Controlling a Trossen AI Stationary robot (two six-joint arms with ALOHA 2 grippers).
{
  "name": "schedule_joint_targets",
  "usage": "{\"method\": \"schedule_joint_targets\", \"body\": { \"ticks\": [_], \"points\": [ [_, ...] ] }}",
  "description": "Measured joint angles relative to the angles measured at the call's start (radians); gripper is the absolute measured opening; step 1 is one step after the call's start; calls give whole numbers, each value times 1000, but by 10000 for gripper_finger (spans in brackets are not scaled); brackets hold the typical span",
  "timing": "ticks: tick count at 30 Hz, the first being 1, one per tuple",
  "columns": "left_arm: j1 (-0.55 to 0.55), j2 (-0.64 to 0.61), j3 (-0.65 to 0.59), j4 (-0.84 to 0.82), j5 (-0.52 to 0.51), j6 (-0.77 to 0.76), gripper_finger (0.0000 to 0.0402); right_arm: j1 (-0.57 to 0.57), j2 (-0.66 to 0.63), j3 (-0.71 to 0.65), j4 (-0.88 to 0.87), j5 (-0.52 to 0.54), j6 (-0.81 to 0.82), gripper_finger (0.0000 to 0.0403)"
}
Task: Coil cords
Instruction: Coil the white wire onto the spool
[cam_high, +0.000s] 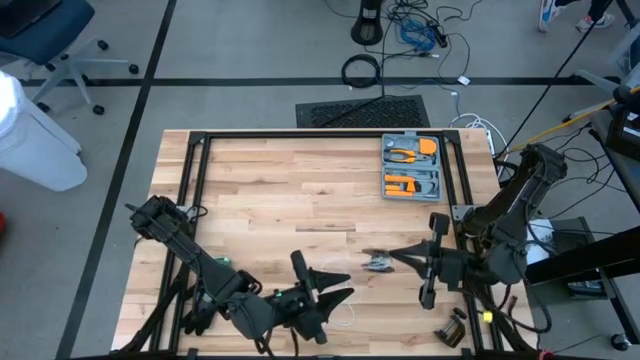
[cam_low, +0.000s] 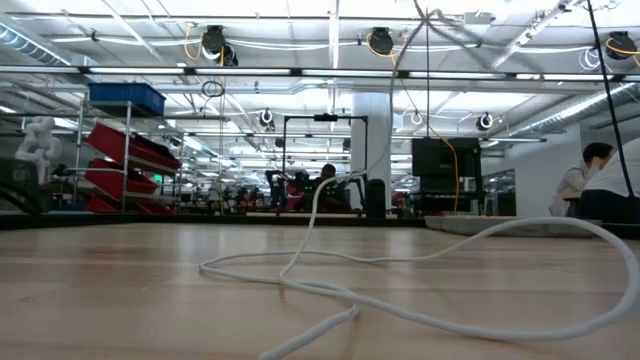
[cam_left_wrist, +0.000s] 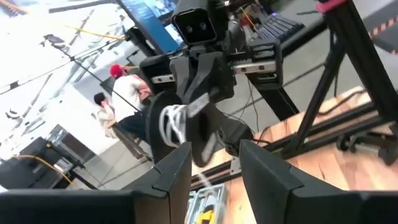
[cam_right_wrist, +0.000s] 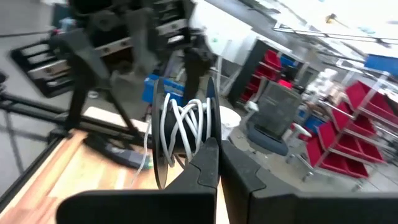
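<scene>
The cord is partly wound into a small dark-and-white bundle (cam_right_wrist: 185, 127), also seen in the high view (cam_high: 377, 262). My right gripper (cam_right_wrist: 216, 154) is shut on it above the table's near middle. The cord's loose end drops from the bundle (cam_right_wrist: 147, 152) and lies in slack loops on the wood (cam_low: 330, 290) (cam_high: 345, 318). My left gripper (cam_left_wrist: 214, 171) (cam_high: 340, 287) stands open just left of the bundle. It points at the bundle, which shows beyond its fingers in the left wrist view (cam_left_wrist: 173, 124), with nothing between them. My right gripper pinches the bundle at its near rim (cam_right_wrist: 202, 144) between its two shut fingers. The fingers come in level from the table's right. The bundle is lifted clear of the table and stands on edge, with the loose cord hanging slack below it.
A grey case with orange tools (cam_high: 412, 165) lies at the table's far right. A small dark object (cam_high: 452, 328) sits near the front right corner. Black frame rails (cam_high: 195, 170) border the tabletop. A person (cam_low: 592, 175) sits in the room beyond the table.
</scene>
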Motion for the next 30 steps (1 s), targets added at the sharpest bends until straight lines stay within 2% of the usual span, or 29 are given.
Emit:
{"method": "schedule_joint_targets", "body": {
  "ticks": [5, 8, 11, 17, 25, 30],
  "points": [
    [6, 0, 0, -8, -4, -147, 142, 18, -11, 0, 53, 77, -22, 0],
    [30, 0, 0, -28, -5, -306, 142, 29, -16, 0, 87, 96, -56, 0],
    [51, 0, 0, -53, -8, -404, 142, 43, -16, 0, 114, 96, -94, 0],
    [60, 0, 0, -190, 8, -500, 143, 58, -32, 0, 128, 95, -143, 0],
    [57, 0, 0, -224, 8, -598, 178, 58, -50, 0, 128, 95, -180, 0],
    [65, 0, 0, -288, 6, -689, 183, 58, -51, 0, 127, 94, -188, 0]
  ]
}}
